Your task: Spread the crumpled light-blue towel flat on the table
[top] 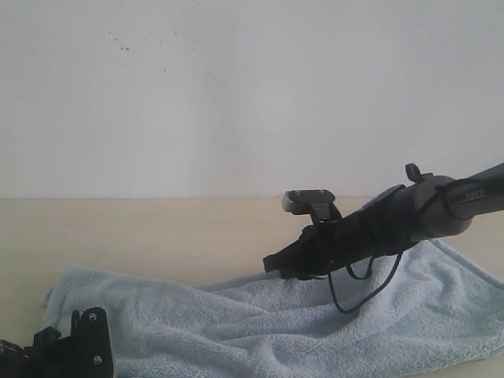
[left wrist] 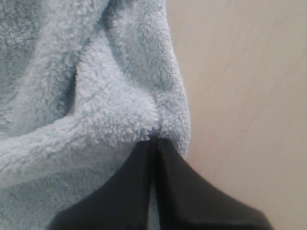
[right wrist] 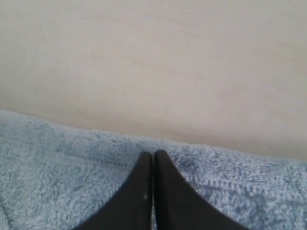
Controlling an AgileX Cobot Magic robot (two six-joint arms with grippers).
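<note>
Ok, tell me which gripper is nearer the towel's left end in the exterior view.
Left. The left gripper sits at that end, shut on a puckered fold at the towel's edge. The right gripper is farther along, over the towel's middle near its far edge.

Exterior cam low, level across tabletop (top: 157, 228) toward wall (top: 236, 94); both wrist cams close-up, angled down on towel (left wrist: 96, 96); exterior shares towel.

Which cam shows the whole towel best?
Exterior view: nearly the whole towel, creased, across the table. Left wrist shows just a fold bunched at the shut left hand; right wrist, an edge strip.
</note>
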